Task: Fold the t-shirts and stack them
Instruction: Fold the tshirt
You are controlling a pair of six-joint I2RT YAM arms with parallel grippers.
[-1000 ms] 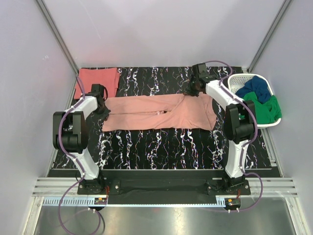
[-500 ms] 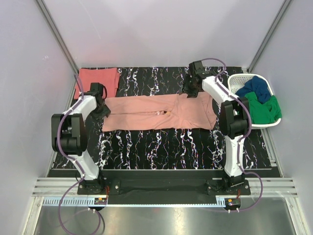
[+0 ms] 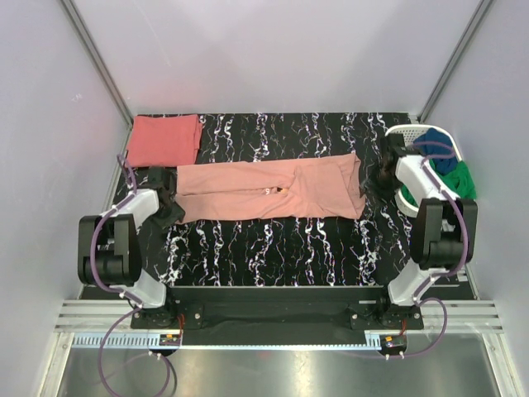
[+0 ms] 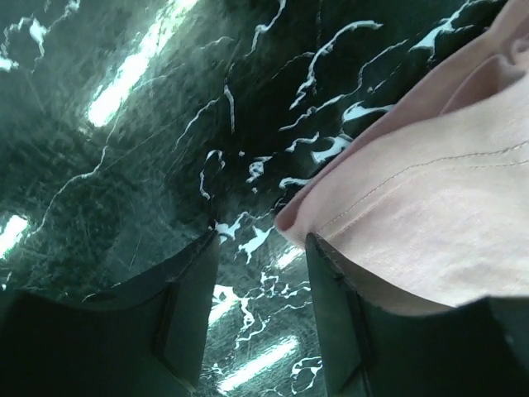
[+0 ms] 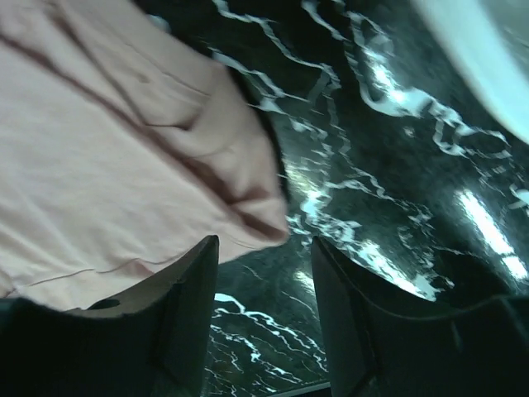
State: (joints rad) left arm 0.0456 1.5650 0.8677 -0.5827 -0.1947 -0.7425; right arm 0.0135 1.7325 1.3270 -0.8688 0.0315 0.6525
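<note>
From above, the pale pink shirt [image 3: 269,188] lies folded into a long strip across the middle of the black marbled table [image 3: 248,244]. The darker red shirt [image 3: 164,139] sits folded at the far left corner, right next to the left gripper. The left gripper [image 3: 171,208] is low by the strip's left end and the right gripper [image 3: 382,180] is by its right end. A white basket [image 3: 411,131] holding blue and green clothes stands just beyond the right gripper. That view is too far off to show how the jaws stand, but the wrist cameras show it. In the left wrist view the left gripper [image 4: 260,310] is spread apart with the tip of the pink shirt's corner between its fingers [image 4: 190,314]. This stitched corner of the pink shirt [image 4: 430,223] lies just beside the right-hand finger and is not pinched. In the right wrist view the right gripper [image 5: 264,318] is likewise spread with nothing in it. The rumpled edge of the pink shirt [image 5: 107,165] lies just ahead of it, and the basket's rim [image 5: 488,50] shows as a white blur at the top corner.
</note>
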